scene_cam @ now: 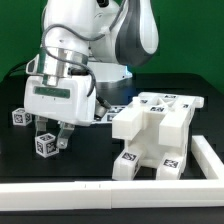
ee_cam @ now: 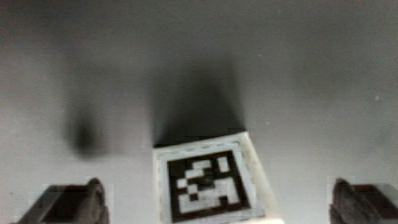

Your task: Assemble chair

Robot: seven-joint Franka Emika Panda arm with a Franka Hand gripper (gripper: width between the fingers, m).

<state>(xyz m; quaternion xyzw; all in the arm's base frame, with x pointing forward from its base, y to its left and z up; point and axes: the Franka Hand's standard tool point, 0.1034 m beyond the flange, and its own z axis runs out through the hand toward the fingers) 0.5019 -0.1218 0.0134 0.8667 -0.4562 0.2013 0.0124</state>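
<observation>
The chair (scene_cam: 152,135), a chunky white tagged structure, stands on the dark table at the exterior view's right. My gripper (scene_cam: 60,133) points down at the exterior view's left, well apart from the chair. A small white tagged piece (scene_cam: 45,144) stands right beside its fingertips. In the wrist view my gripper (ee_cam: 217,205) is open. Its dark fingers (ee_cam: 71,204) are far apart, with a small white tagged piece (ee_cam: 214,180) lying between them, untouched. The fingertips are low, close to the table top.
Another small tagged cube (scene_cam: 20,117) sits further to the exterior view's left. A tagged strip, likely the marker board (scene_cam: 110,113), shows behind the gripper. A white rail (scene_cam: 90,192) runs along the front edge and up the right side (scene_cam: 206,155).
</observation>
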